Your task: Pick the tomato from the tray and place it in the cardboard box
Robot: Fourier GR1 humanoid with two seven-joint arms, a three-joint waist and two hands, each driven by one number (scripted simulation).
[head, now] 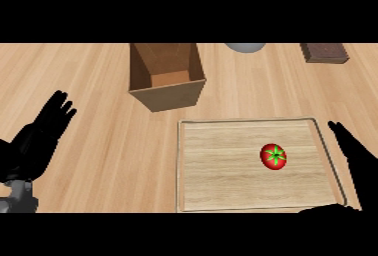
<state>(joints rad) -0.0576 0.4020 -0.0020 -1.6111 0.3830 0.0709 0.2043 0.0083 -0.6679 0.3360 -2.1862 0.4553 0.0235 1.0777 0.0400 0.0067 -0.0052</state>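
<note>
On the worktop point(88, 150), the tray point(221, 165) sits near and right, with the cardboard box point(167, 75) beyond it. The tomato point(274, 156) lies untouched toward the tray's right. Right hand point(362, 160) fingers straight beside it; left hand point(44, 132) rests open. Reaching comes next, probably.

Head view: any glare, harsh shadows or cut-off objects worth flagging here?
Head view: lighting is even, no glare on the pale wooden tray; the shiny red tomato casts almost no shadow; the open brown cardboard box is shaded inside; a grey rounded object and a dark brown block are cut off at the top.
</note>
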